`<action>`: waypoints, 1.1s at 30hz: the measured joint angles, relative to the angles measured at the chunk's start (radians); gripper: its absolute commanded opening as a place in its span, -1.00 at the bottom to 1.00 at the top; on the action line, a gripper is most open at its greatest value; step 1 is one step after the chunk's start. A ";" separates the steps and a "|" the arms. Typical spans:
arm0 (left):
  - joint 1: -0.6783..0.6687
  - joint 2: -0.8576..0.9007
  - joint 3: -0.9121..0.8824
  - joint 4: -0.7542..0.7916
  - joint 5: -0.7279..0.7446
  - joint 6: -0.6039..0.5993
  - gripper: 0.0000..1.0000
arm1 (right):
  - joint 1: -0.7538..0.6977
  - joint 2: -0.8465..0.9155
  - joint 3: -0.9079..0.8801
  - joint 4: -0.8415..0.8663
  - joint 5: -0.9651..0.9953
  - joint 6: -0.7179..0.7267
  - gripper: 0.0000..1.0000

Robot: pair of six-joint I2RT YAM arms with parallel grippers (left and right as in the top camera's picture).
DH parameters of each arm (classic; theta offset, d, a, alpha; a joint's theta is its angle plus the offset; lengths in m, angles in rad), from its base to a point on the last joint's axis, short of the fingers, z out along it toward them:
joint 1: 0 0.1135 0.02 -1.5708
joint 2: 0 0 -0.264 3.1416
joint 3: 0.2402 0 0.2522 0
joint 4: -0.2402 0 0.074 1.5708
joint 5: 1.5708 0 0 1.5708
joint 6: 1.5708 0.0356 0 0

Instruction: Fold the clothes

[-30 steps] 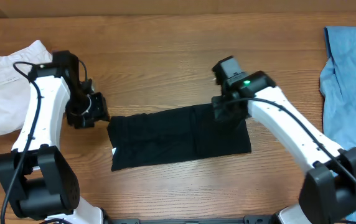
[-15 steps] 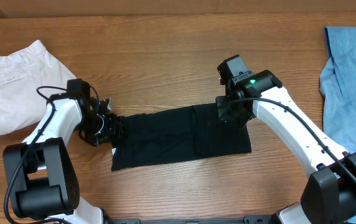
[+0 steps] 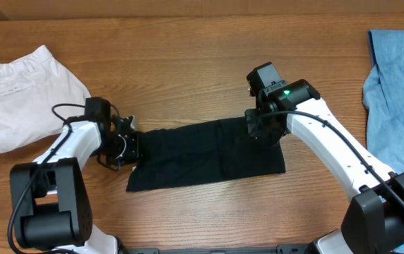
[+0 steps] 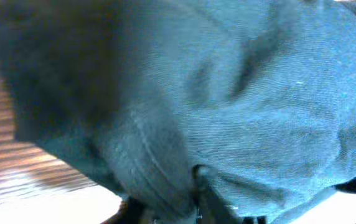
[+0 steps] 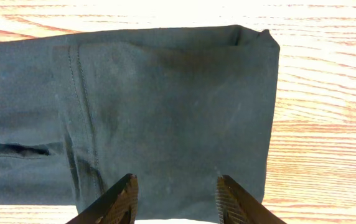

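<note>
Showing jaws at opposite ends of the black cloth (image 3: 205, 155) on the tabletop (image 3: 188, 56).
The right jaws stand released, their fingers (image 5: 121, 200) spread apart just above the cloth's right end, where a stitched seam crosses the fabric. The left jaws meet the cloth's left edge in the overhead view; the left wrist view is filled by blurred fabric, so whether they grip it cannot be told. The cloth lies flat as a long strip at the tabletop's middle. A white garment (image 3: 18, 95) lies at the far left and a blue garment (image 3: 396, 106) at the far right, both well apart from the cloth.
</note>
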 measured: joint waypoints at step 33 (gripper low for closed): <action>0.271 0.001 0.618 -0.542 -0.204 -0.067 -0.92 | -0.156 0.000 0.000 -0.021 0.000 0.000 -0.11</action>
